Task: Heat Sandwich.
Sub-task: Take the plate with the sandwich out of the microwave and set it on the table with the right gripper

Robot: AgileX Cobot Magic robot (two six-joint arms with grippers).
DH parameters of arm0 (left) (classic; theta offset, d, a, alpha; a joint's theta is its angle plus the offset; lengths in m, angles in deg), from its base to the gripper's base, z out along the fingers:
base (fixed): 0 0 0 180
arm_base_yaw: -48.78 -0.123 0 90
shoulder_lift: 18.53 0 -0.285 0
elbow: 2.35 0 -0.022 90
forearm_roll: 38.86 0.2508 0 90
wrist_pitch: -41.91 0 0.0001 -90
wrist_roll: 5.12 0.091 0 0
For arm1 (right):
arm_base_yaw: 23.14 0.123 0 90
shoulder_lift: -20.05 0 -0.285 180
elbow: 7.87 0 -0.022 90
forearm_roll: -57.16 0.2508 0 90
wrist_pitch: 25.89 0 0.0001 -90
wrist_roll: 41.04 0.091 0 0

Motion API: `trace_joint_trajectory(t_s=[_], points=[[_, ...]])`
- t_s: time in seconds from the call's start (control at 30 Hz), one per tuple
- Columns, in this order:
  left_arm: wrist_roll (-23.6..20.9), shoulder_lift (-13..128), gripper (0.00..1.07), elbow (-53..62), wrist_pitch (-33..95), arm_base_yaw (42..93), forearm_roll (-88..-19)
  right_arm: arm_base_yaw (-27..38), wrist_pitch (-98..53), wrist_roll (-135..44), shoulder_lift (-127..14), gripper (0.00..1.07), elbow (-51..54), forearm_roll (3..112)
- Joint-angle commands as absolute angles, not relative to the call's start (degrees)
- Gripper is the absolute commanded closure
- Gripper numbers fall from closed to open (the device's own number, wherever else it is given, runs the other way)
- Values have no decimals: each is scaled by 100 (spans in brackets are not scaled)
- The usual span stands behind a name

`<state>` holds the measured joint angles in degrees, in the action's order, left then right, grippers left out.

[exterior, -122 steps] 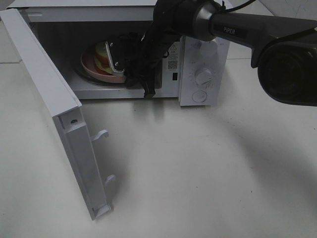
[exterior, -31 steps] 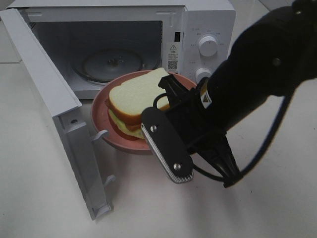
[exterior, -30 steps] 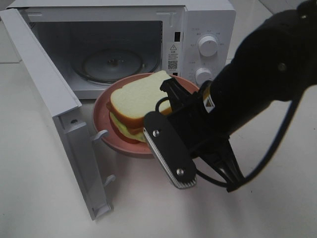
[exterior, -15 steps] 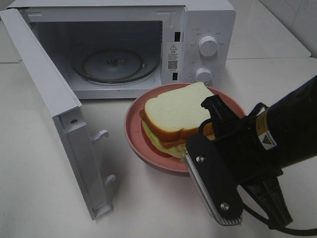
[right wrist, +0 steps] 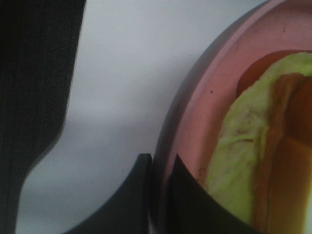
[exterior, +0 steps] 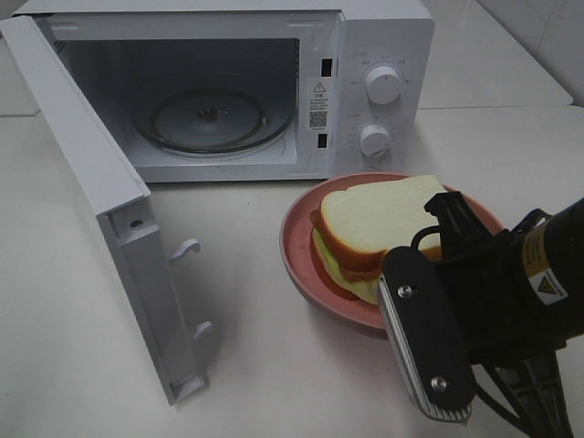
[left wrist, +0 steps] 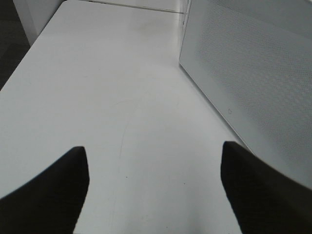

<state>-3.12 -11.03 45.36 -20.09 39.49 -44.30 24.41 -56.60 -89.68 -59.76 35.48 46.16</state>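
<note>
Pink plate (exterior: 301, 239) carries sandwich (exterior: 374, 230) in front of open microwave (exterior: 383, 55), over the counter (exterior: 255, 365) | right gripper (right wrist: 158, 195) clamped on plate rim | left gripper (left wrist: 153, 195) spread wide, empty | advice: keep plate level, lower gently before release.

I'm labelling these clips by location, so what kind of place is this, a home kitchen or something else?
Probably a test bench set up as a kitchen corner, not a home kitchen. A white microwave with its door open stands on a bare white table, and a robot arm holds the pink plate carrying the sandwich.
</note>
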Motion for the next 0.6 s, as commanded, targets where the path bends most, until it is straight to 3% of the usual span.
trace_joint_trajectory(t_s=[0.03, 0.6], points=[[-346, -1206, 35, 4542, -1934, 3938, -4436, 2424, -5597, -8464, -5901, 107, 3525, 4392], [-346, -1206, 35, 4542, -1934, 3938, -4436, 2424, -5861, -3846, -5941, 107, 3056, 3728]])
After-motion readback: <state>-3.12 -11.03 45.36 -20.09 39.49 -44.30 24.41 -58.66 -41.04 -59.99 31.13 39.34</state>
